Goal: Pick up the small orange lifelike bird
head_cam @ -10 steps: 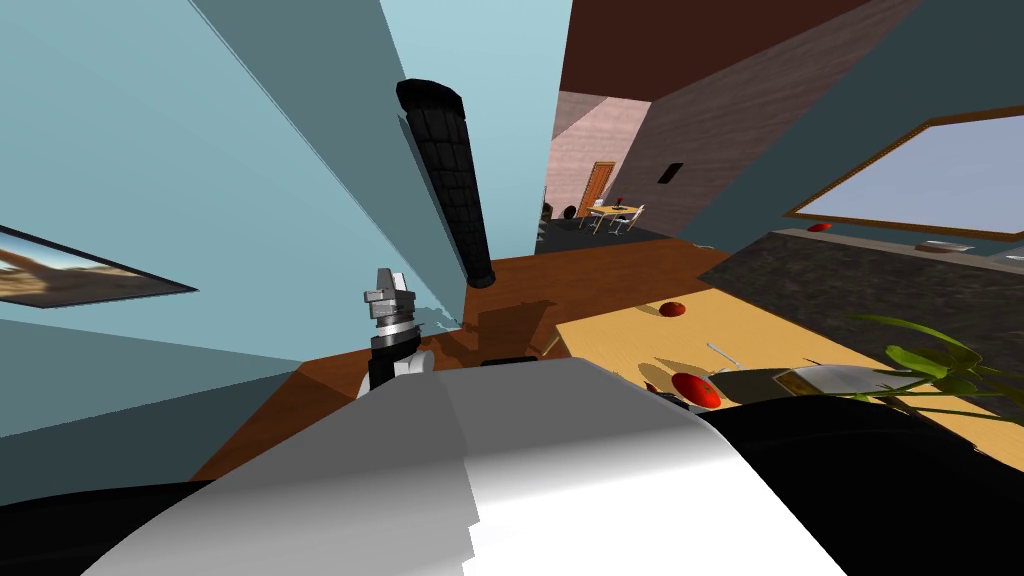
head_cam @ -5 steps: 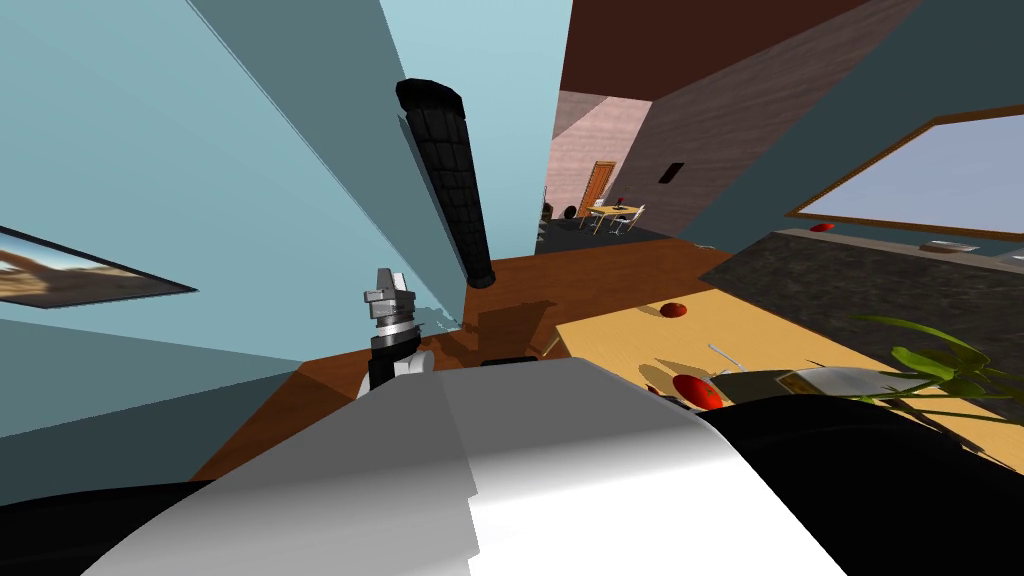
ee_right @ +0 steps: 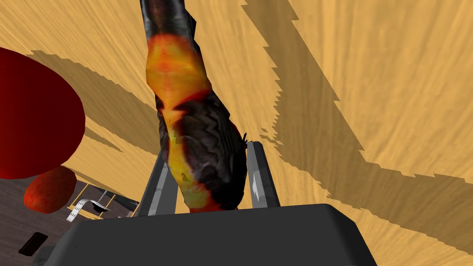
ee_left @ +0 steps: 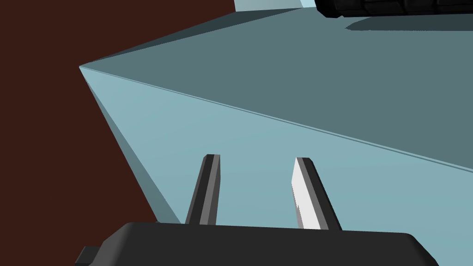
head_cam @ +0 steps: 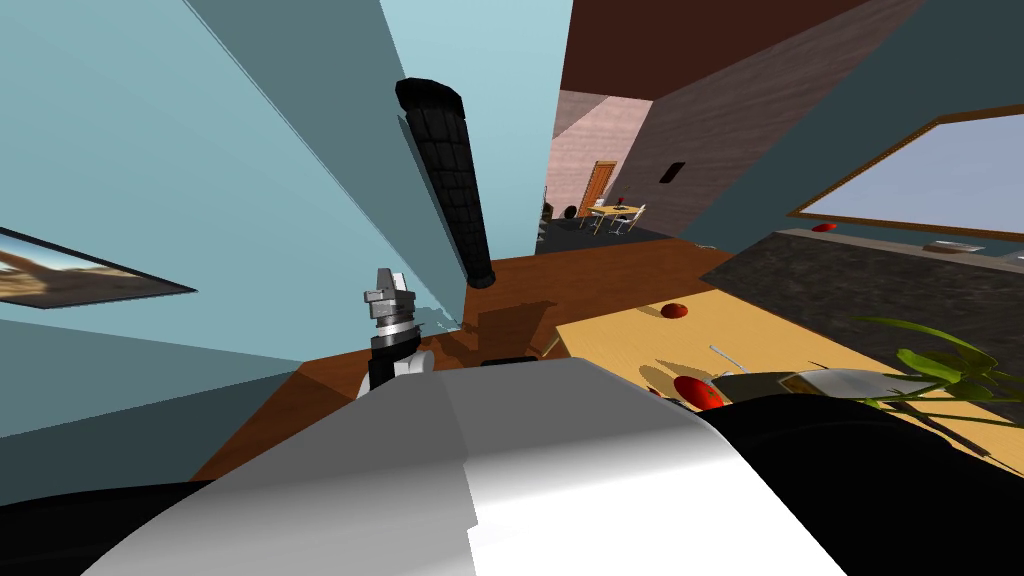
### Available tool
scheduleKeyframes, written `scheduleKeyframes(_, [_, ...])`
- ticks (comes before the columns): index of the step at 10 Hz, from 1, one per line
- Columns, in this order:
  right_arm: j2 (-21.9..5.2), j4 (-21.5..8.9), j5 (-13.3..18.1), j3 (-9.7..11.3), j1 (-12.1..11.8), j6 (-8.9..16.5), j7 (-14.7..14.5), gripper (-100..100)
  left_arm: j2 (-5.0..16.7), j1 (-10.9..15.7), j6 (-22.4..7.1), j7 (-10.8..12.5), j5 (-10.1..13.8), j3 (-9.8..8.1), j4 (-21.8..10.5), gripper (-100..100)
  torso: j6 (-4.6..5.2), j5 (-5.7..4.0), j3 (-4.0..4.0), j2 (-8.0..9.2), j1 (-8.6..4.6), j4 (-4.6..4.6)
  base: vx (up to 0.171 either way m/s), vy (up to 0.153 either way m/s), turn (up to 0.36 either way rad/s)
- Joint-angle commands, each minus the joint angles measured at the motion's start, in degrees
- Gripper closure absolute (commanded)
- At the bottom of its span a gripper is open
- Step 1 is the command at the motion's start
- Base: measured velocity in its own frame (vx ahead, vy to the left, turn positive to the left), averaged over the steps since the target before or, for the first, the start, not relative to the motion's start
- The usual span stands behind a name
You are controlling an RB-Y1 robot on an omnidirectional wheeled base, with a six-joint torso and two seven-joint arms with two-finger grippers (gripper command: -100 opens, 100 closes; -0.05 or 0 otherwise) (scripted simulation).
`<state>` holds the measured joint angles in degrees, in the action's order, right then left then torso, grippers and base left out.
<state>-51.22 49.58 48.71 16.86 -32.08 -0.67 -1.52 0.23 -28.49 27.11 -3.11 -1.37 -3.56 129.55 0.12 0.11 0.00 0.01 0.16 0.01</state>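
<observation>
Right gripper (ee_right: 208,151) is pinching the small orange-and-yellow, black-winged feathered bird (ee_right: 194,138), one finger pressed to each flank, over the light wooden table (ee_right: 392,92) just beside a dark red round object (ee_right: 32,120). The grasp looks made. Lifting it clear remains, and I can't tell whether it's off the wood yet. Left gripper (ee_left: 258,159) hangs spread and empty.

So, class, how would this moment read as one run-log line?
right jaws: shut on bird | bird: orange and black, by wooden table | lifted: cannot tell | left jaws: open, empty
</observation>
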Motion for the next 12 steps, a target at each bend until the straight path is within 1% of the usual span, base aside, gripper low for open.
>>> scheduleKeyframes(1, [-0.3,2.3,2.9,-0.3,-1.8,1.1,2.9,100,0.0,0.0,0.0,0.0,0.0,0.0,0.0,0,0.0,0.0,0.0,0.0,0.0,0.0,0.012,-0.008,0.009])
scheduleKeyframes(2, [-0.3,2.3,4.4,-0.3,-1.8,1.1,4.5,100,0.0,0.0,0.0,0.0,0.0,0.0,0.0,0,0.01,0.01,0.0,0.0,0.0,-0.01,0.012,-0.007,-0.001])
scheduleKeyframes(3, [-0.3,2.3,4.5,-0.3,-1.8,1.1,5.6,100,0.0,0.0,0.0,0.0,0.0,0.0,0.0,0,-0.01,0.01,-0.01,-0.01,0.0,-0.01,0.0,0.0,0.0])
scheduleKeyframes(4, [-0.7,4.7,7.1,-0.4,-3.5,2.2,7.4,100,0.0,0.0,0.0,0.0,0.0,0.0,0.0,0,0.0,0.01,0.01,0.0,0.01,0.01,0.011,-0.005,0.008])
scheduleKeyframes(5, [-0.7,4.7,8.6,-0.4,-3.5,2.2,9.1,100,0.0,0.0,0.0,0.0,0.0,0.0,0.0,0,0.01,0.02,0.0,0.0,0.02,0.0,0.011,-0.007,0.0])
scheduleKeyframes(6, [-0.7,4.7,8.7,-0.4,-3.5,2.2,10.2,100,0.0,0.0,0.0,0.0,0.0,0.0,0.0,0,-0.01,0.02,0.0,-0.01,0.01,0.0,0.0,0.0,0.0])
scheduleKeyframes(7, [-1.1,7.0,11.1,-0.5,-5.3,3.3,12.2,100,0.0,0.0,0.0,0.0,0.0,0.0,0.0,0,0.0,0.01,0.01,0.01,0.02,0.01,0.013,-0.008,0.009])
scheduleKeyframes(8, [-1.1,7.0,12.8,-0.5,-5.3,3.3,13.7,100,0.0,0.0,0.0,0.0,0.0,0.0,0.0,0,0.01,0.02,0.01,0.0,0.02,0.01,0.013,-0.008,-0.002])
scheduleKeyframes(9, [-1.1,7.0,12.8,-0.5,-5.3,3.3,14.9,100,0.0,0.0,0.0,0.0,0.0,0.0,0.0,0,-0.01,0.02,0.0,0.0,0.02,0.01,0.0,0.0,0.0])
scheduleKeyframes(10, [-1.4,9.4,15.3,-0.6,-7.0,4.5,16.8,100,0.0,0.0,0.0,0.0,0.0,0.0,0.0,0,0.0,0.01,0.02,0.01,0.02,0.02,0.009,-0.006,0.008])
scheduleKeyframes(11, [-1.4,9.4,17.0,-0.6,-7.0,4.5,18.3,100,0.0,0.0,0.0,0.0,0.0,0.0,0.0,0,0.01,0.03,0.02,0.02,0.03,0.02,0.011,-0.008,-0.002])
scheduleKeyframes(12, [-1.4,9.4,17.0,-0.6,-7.0,4.5,19.6,100,0.0,0.0,0.0,0.0,0.0,0.0,0.0,0,-0.01,0.02,0.01,0.01,0.02,0.02,0.006,-0.002,0.005])
